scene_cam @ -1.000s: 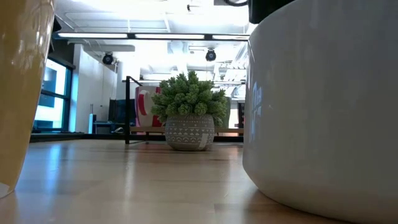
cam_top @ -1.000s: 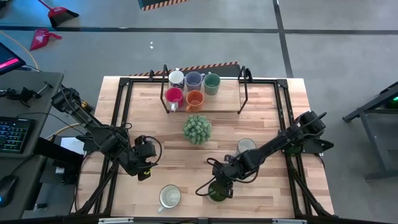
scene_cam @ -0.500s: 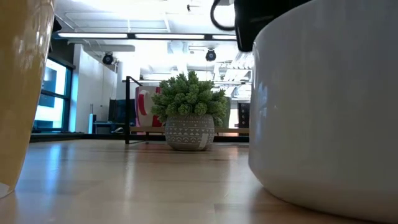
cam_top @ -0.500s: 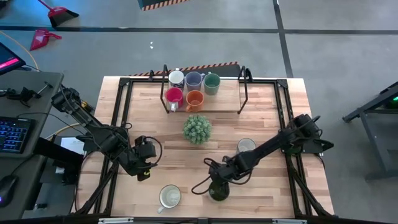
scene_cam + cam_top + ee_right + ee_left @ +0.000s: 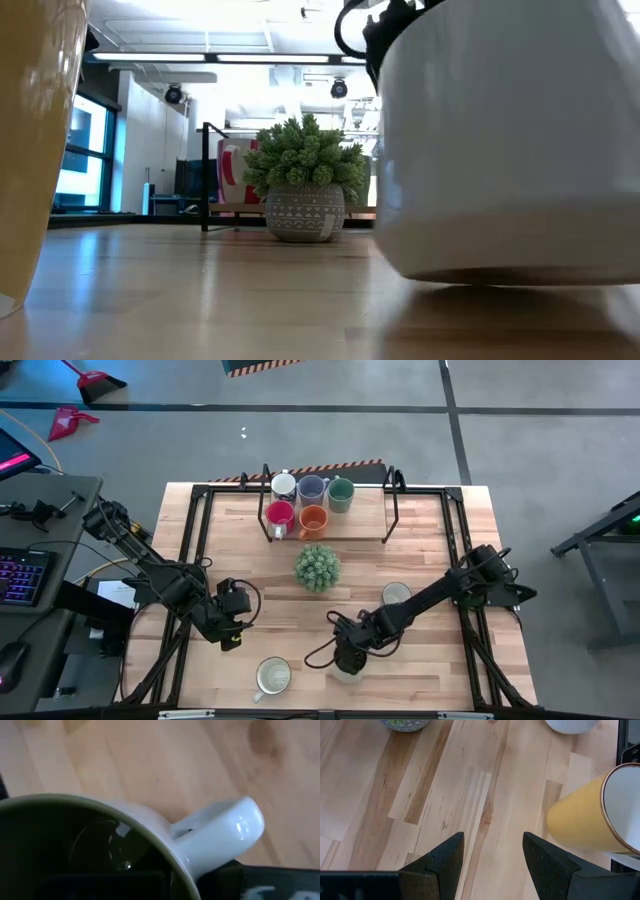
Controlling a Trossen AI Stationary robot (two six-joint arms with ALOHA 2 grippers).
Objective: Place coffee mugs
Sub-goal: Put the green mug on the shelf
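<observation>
Right gripper (image 5: 347, 658) at lower centre of the high view, closed on the rim of a white ceramic mug with a dark green inside (image 5: 510, 150). Low view: the mug fills the right of the frame, its base tilted and clear of the wooden table (image 5: 290, 610) on one side. Right wrist view: rim and white loop handle (image 5: 225, 832) seen close; the handle juts sideways from the wall and the mouth faces the camera, so the long axis runs roughly upright.

Left gripper (image 5: 232, 628) at lower left of the high view, fingers (image 5: 442, 865) partly open over bare wood, holding nothing.

Yellow-walled, white-lined mug (image 5: 272, 676) near the bottom edge, mouth up. Grey mug (image 5: 396, 595) right of centre, upright.

Black metal rack (image 5: 392, 500) at upper centre holds five upright mugs: white (image 5: 284, 486), pale blue (image 5: 312, 488), green (image 5: 341, 492), red (image 5: 280, 515), orange (image 5: 313, 518).

Round spiky green plant in a patterned pot (image 5: 317, 567) sits mid-table, below the rack.
</observation>
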